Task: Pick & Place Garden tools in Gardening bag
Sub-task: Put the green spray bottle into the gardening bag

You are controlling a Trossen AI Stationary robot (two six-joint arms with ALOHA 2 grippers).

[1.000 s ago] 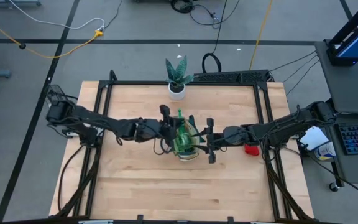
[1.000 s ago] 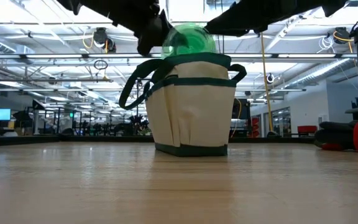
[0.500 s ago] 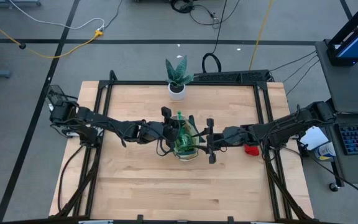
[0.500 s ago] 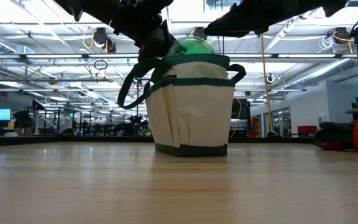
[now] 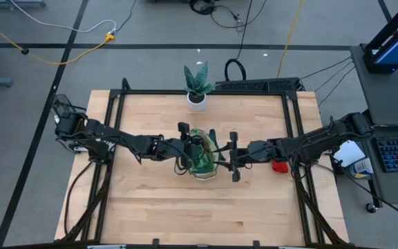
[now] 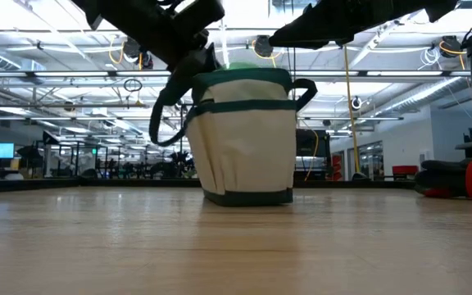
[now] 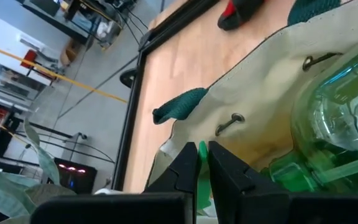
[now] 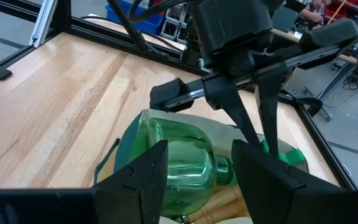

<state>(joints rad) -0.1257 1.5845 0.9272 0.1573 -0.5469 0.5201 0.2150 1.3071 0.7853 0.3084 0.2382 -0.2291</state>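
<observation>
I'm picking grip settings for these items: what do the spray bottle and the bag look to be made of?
The spray bottle looks like glossy translucent green plastic: light shines through it and highlights streak its rounded body. The gardening bag looks like matte beige canvas with dark green woven trim; its wall folds softly.

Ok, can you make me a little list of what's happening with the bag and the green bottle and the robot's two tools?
bag: gardening bag standing upright mid-table
bottle: green spray bottle inside the bag, bulb end showing
left tool: left tool shut on the bottle's thin green top, at the bag's mouth
right tool: right tool open, hovering above the bag
red item: small red item on the table under the right arm
plant: potted plant at the table's far edge
</observation>
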